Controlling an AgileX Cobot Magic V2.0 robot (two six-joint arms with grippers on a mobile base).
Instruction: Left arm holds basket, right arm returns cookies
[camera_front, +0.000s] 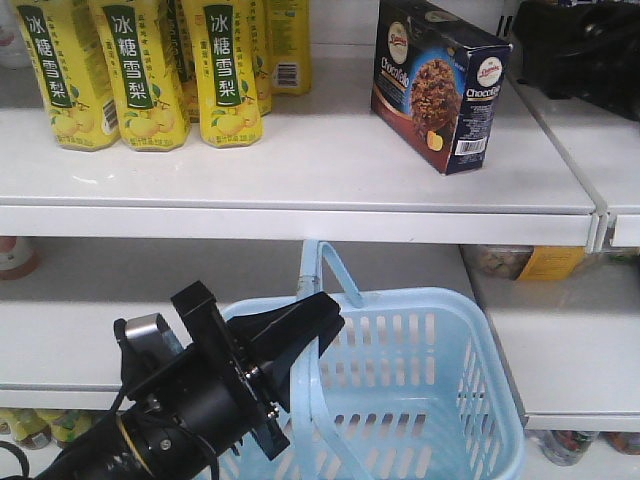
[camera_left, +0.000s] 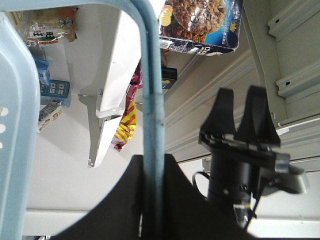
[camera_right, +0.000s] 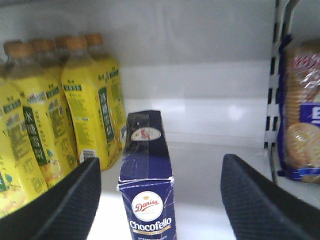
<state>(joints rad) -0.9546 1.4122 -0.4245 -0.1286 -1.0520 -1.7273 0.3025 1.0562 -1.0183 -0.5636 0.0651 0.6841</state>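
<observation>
So the cookies are standing upright on the top white shelf, off to the side of the yellow drink bottles with a clear gap between them. From the right wrist view the right tool is released, its 2 black fingers spread wide on either side of the carton and not touching it. Further along that shelf there's a pack of round biscuits behind a divider.

Lower down, the left tool is clenched on one hoop handle of the light blue basket, which hangs in front of the lower shelf. Can't see anything inside the basket from here.
</observation>
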